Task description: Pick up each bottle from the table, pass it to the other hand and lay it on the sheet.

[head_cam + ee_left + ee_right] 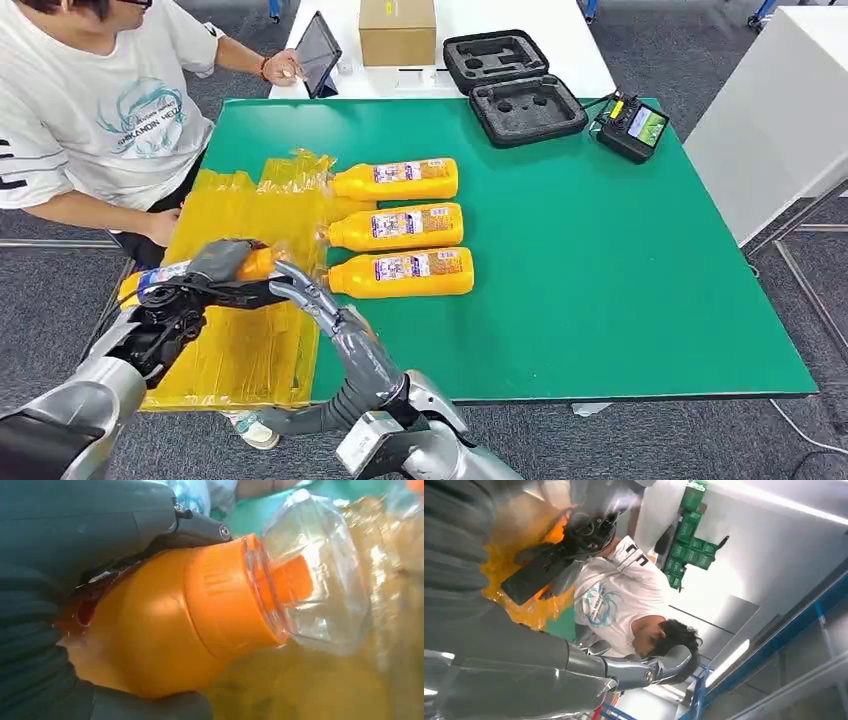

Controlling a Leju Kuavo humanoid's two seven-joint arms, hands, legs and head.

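L robot hand grips an orange bottle low over the yellow sheet, beside 3 laid bottles. R robot hand close by, fingers spread, holding nothing. Best next move imo — lower it flat onto bare sheet, parallel w/ the others, before loosening fingers.

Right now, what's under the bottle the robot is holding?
The crinkly yellow sheet lies under the held bottle in the left hand. The table below is only partly covered by that sheet.

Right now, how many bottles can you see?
4: three lie side by side on the green table; one is held in the left hand over the sheet.
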